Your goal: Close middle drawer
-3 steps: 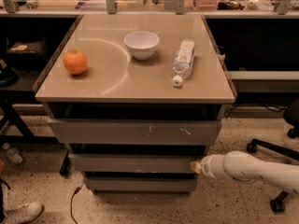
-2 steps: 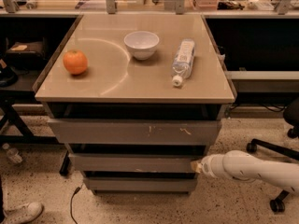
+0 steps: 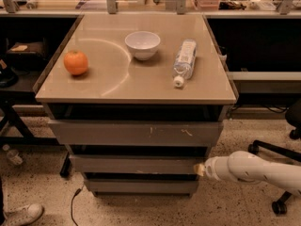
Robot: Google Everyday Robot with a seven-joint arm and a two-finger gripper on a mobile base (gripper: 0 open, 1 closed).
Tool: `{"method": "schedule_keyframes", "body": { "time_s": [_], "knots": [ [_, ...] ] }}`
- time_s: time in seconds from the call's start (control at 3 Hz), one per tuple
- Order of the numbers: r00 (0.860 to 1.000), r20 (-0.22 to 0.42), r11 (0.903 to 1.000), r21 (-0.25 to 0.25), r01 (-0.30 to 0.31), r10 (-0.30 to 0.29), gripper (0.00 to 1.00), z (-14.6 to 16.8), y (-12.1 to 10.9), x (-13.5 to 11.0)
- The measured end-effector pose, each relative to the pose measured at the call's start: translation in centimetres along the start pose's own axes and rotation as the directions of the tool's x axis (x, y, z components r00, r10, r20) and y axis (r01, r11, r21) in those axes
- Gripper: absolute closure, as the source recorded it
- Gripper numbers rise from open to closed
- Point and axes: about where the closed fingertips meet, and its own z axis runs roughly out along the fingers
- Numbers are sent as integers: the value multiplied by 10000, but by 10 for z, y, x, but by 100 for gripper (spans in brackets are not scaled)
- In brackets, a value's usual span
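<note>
The middle drawer [image 3: 136, 164] is the plain grey front second from the top in the cabinet under the table. A dark gap shows above it. The taller scratched grey front [image 3: 136, 133] sits above it and a narrower grey front [image 3: 141, 186] below it. My gripper [image 3: 200, 169] is at the end of the white arm [image 3: 249, 169], which reaches in from the right. The gripper is right at the right end of the middle drawer's front panel. The drawer's inside is hidden.
On the beige tabletop [image 3: 108, 86] are an orange [image 3: 75, 62], a white bowl [image 3: 142, 44] and a water bottle [image 3: 184, 61] lying on its side. A chair base [image 3: 275, 149] stands on the floor at right. A shoe [image 3: 21, 214] and a cable [image 3: 73, 206] are at lower left.
</note>
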Motion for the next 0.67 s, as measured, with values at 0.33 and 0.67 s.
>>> {"method": "schedule_keyframes", "body": {
  "time_s": [0.33, 0.67],
  "knots": [
    [9910, -975, 9955, 292, -897, 922, 100, -59, -14, 54],
    [9446, -2494, 9754, 1097, -1914, 2134, 100, -153, -13, 146]
  ]
}}
